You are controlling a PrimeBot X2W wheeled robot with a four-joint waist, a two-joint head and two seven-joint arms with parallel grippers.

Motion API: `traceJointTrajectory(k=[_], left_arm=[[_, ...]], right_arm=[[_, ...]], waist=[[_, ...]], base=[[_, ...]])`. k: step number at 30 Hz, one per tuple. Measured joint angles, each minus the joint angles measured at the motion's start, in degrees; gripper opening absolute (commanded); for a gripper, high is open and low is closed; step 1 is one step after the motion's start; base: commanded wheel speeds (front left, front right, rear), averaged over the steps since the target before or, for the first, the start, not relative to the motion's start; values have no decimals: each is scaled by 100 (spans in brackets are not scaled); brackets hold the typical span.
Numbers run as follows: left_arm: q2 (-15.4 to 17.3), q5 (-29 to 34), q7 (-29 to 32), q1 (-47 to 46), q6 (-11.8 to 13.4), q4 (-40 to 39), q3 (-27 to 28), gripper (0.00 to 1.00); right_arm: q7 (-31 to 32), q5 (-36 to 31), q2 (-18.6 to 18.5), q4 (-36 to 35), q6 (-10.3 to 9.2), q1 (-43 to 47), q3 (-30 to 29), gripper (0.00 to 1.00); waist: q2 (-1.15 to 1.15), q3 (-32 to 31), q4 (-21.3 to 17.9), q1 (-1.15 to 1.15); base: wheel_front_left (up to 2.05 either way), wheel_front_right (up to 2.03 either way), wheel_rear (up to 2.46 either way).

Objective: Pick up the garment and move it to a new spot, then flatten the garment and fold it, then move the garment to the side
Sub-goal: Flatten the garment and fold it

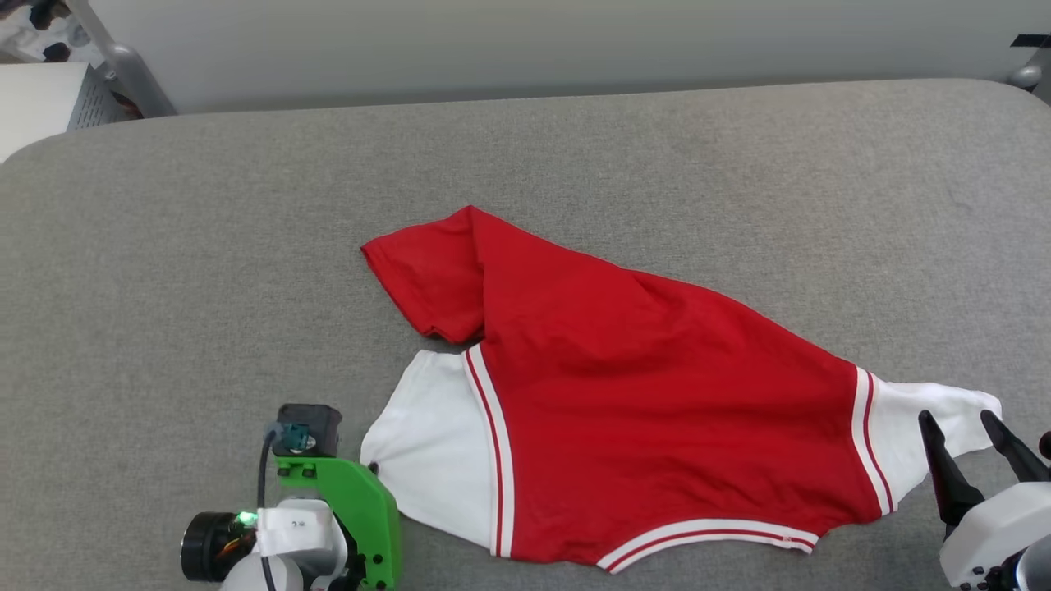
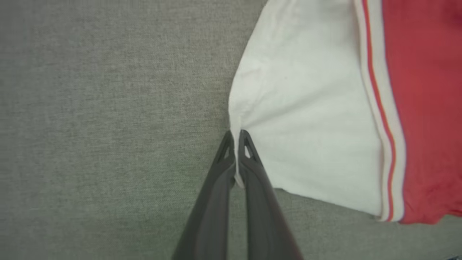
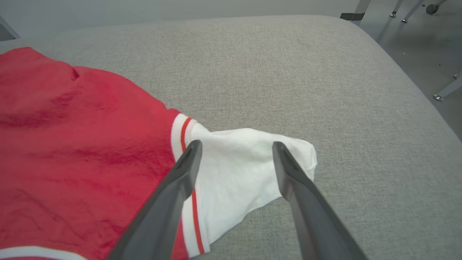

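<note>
The garment (image 1: 649, 386) is a red jersey with white sleeves and striped trim, spread across the grey table, its upper left corner folded over. My left gripper (image 2: 236, 139) is shut on the edge of the left white sleeve (image 2: 306, 122), the cloth pinched between its dark fingers. In the head view that arm's green bracket (image 1: 353, 501) sits just left of the sleeve (image 1: 431, 460). My right gripper (image 3: 236, 148) stands open over the right white sleeve (image 3: 245, 166), one finger on each side. The right gripper (image 1: 961, 423) also shows at the lower right of the head view.
The grey padded table (image 1: 246, 246) has wide bare room around the garment. Its right edge (image 3: 408, 83) drops to a floor with metal legs (image 3: 445, 90). A white box (image 1: 41, 98) stands behind the far left corner.
</note>
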Motion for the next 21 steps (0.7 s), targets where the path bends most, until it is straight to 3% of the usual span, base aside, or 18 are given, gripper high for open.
traceJointTrajectory(k=[8, 14, 21], left_arm=[[38, -337, 136, 316, 26, -954, 291, 0], [200, -478, 443, 569, 118, -1762, 458, 0], [252, -494, 571, 644, 156, -2161, 426, 0]], right_arm=[[731, 92, -268, -24, 0, 172, -23, 100], [1747, 101, -468, -185, 0, 311, -199, 100], [2752, 215, -568, -378, 0, 376, -258, 100]], waist=[[0, -304, 171, 0], [0, -381, 364, 0], [0, -294, 535, 0]], base=[[0, 0, 0], [0, 0, 0], [0, 0, 0]])
